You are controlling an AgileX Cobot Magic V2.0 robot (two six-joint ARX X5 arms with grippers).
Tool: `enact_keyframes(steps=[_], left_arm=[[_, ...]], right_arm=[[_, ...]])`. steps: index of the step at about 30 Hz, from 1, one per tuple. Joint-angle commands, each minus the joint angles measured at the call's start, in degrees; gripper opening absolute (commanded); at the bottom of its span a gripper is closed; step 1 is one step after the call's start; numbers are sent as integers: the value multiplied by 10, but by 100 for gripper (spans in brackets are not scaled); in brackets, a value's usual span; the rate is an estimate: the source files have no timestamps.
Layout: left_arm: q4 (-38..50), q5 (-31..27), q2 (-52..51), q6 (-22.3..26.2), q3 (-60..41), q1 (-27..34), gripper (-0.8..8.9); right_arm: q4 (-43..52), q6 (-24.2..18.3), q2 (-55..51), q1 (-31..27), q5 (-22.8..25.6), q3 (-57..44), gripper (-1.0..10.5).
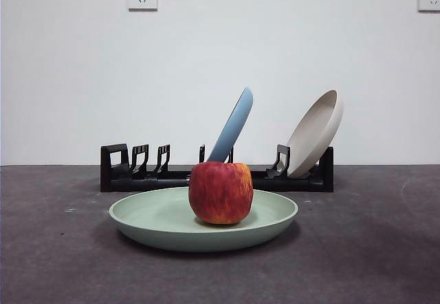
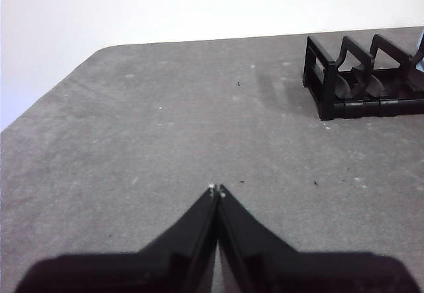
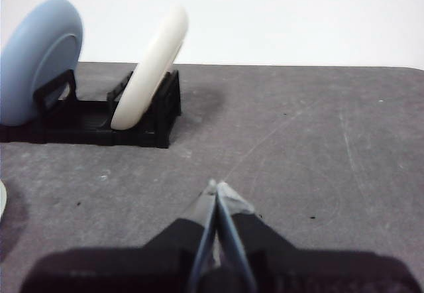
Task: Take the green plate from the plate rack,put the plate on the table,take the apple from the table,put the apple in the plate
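Observation:
The green plate point(image 1: 165, 218) lies flat on the dark grey table point(image 1: 55, 249), in front of the black plate rack point(image 1: 137, 173). On the plate stands the red apple point(image 1: 221, 192), upright and slightly right of its middle. My left gripper point(image 2: 216, 190) is shut on nothing, over bare table beside the rack's square-loop end point(image 2: 321, 74). My right gripper point(image 3: 215, 187) is also shut and empty, off the rack's other end point(image 3: 162, 111). A sliver of the green plate point(image 3: 2, 197) shows at the edge of the right wrist view. Neither gripper appears in the front view.
A blue plate point(image 1: 234, 125) leans in the rack's middle and a beige plate point(image 1: 317, 132) in its right end; both show in the right wrist view, blue plate point(image 3: 36, 61), beige plate point(image 3: 149, 71). The table's rounded corner point(image 2: 99, 51) lies beyond my left gripper.

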Motion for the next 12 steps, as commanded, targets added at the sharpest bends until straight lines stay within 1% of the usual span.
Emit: enact_keyframes(steps=[1, 8, 12], left_arm=[[1, -1, -1, -4, -8, 2, -3], [1, -1, -1, -4, -8, 2, -3], [1, -1, -1, -4, -8, 2, -3]], right_arm=[[-11, 7, -10, 1, 4, -14, 1], [-55, 5, -22, 1, 2, -14, 1], [-54, 7, -20, 1, 1, -13, 1]])
